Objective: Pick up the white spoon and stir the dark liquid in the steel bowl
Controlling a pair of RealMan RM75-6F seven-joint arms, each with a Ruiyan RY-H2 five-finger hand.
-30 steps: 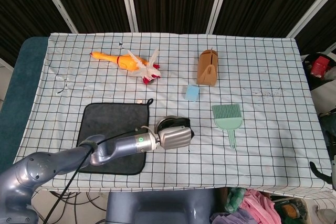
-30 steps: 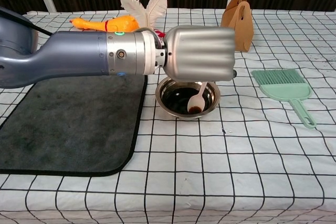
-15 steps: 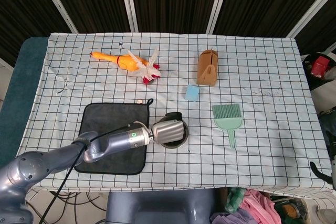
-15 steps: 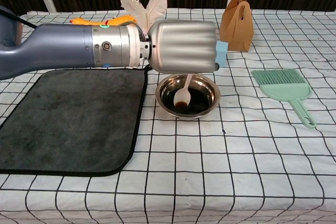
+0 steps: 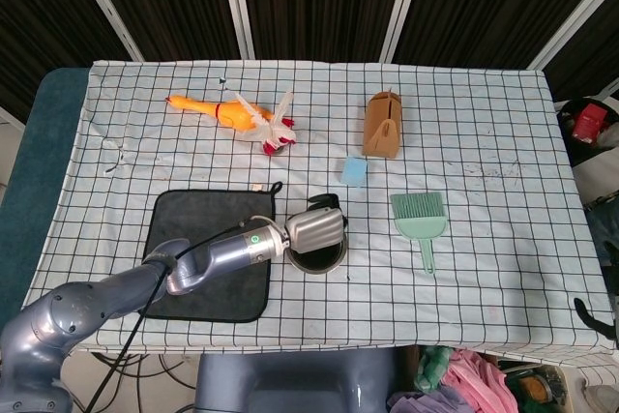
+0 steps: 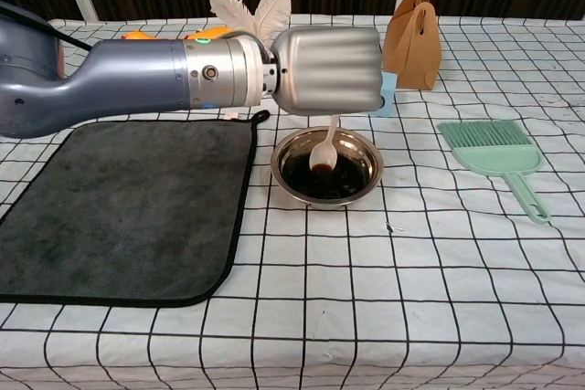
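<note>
Above the bowl point(image 6: 327, 171), the left hand point(image 6: 327, 70) lies level, knuckles toward 3 o'clock, fingers curled around the spoon point(image 6: 324, 152). Its white plastic tip dips into dark liquid inside the round, shiny steel bowl.

No text, label or number can be read anywhere.

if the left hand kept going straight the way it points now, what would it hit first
Probably the blue block. The left hand, holding the white spoon over the steel bowl, points up and to the right in the head view. Heights are unclear, so it might pass above.
</note>
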